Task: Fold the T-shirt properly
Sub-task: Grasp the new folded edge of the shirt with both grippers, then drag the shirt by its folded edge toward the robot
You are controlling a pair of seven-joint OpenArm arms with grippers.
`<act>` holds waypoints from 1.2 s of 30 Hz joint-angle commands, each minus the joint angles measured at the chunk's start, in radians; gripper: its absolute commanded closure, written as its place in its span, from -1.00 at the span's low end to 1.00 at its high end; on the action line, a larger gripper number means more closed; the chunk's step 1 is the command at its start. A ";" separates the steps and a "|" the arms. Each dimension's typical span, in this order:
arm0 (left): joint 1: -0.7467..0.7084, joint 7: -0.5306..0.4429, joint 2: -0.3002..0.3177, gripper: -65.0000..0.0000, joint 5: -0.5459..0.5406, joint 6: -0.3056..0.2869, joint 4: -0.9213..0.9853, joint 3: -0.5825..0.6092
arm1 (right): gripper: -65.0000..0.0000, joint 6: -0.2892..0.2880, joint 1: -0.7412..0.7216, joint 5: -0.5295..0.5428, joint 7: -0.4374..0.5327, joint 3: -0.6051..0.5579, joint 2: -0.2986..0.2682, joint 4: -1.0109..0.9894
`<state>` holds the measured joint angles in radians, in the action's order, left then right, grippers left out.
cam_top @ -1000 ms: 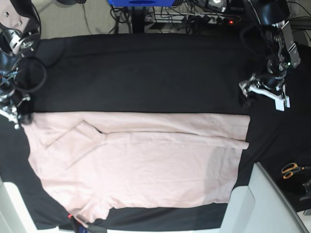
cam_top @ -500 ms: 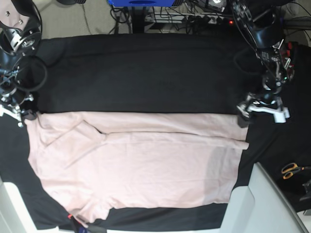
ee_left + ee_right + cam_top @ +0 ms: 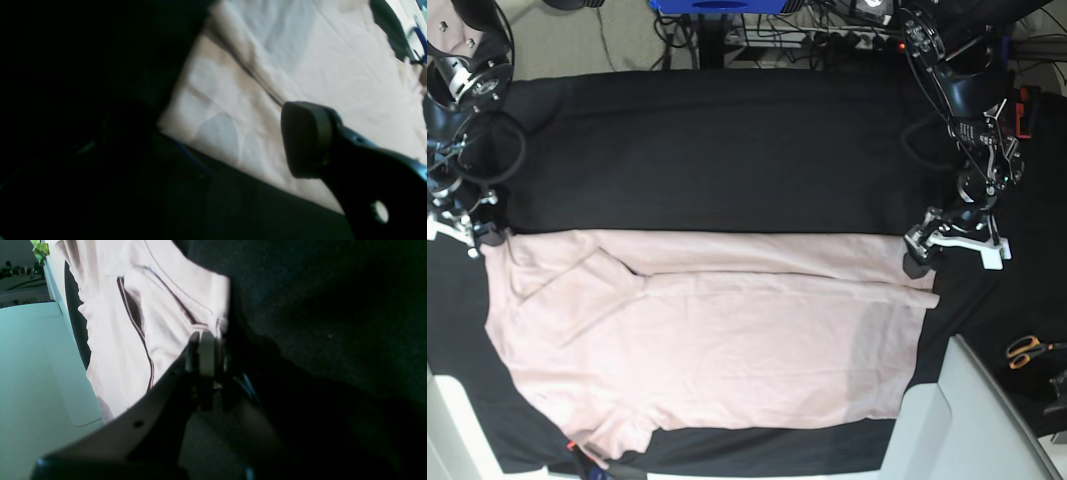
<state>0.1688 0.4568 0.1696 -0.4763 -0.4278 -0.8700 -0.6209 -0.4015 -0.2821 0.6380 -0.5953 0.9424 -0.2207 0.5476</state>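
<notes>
Right hand (image 3: 206, 353) pinches T-shirt (image 3: 717, 340) corner; left hand (image 3: 952, 245) gapes beside hem.

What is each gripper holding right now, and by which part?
The right gripper is shut on the pale pink cotton T-shirt, pinching its far corner edge on the sleeve side. The left gripper is open over the opposite far corner, holding nothing.

The T-shirt (image 3: 707, 340) is soft, matt pink cloth, lightly creased. The table cover (image 3: 717, 150) is matt black fabric, faintly grainy.
</notes>
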 commanded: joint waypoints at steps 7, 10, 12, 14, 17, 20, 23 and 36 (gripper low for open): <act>0.071 -0.022 0.006 -0.94 0.001 -0.001 0.107 0.002 | 1.00 0.002 -0.006 -0.005 -0.007 -0.003 -0.009 0.002; 0.091 -0.049 0.008 -0.92 0.001 -0.001 0.168 0.005 | 1.00 0.000 -0.006 -0.005 -0.007 -0.003 -0.012 0.002; 0.102 -0.049 0.008 -0.72 0.001 -0.001 0.196 0.006 | 1.00 -0.001 -0.006 -0.005 -0.007 -0.003 -0.013 0.002; 0.107 -0.049 0.005 -0.36 0.001 -0.001 0.200 0.006 | 1.00 -0.001 -0.006 -0.005 -0.007 -0.003 -0.015 0.002; 0.107 -0.049 0.005 0.34 -0.003 -0.001 0.200 0.000 | 1.00 -0.001 -0.006 -0.005 -0.007 -0.003 -0.015 0.002; 0.104 -0.045 0.006 0.93 -0.005 -0.001 0.200 -0.001 | 1.00 -0.001 -0.006 -0.005 -0.007 -0.003 -0.015 0.002; 0.100 -0.045 0.008 1.00 -0.003 -0.001 0.200 -0.001 | 1.00 -0.001 -0.006 -0.005 -0.007 -0.003 -0.015 0.002; 0.010 0.007 0.008 1.00 0.001 -0.001 0.076 0.006 | 1.00 -0.004 0.019 -0.007 -0.008 -0.004 -0.044 0.007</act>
<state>0.1661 0.4557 0.1638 -0.4908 -0.4454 -0.7849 -0.6136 -0.4198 -0.2569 0.6487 -0.6056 0.9379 -0.2459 0.5476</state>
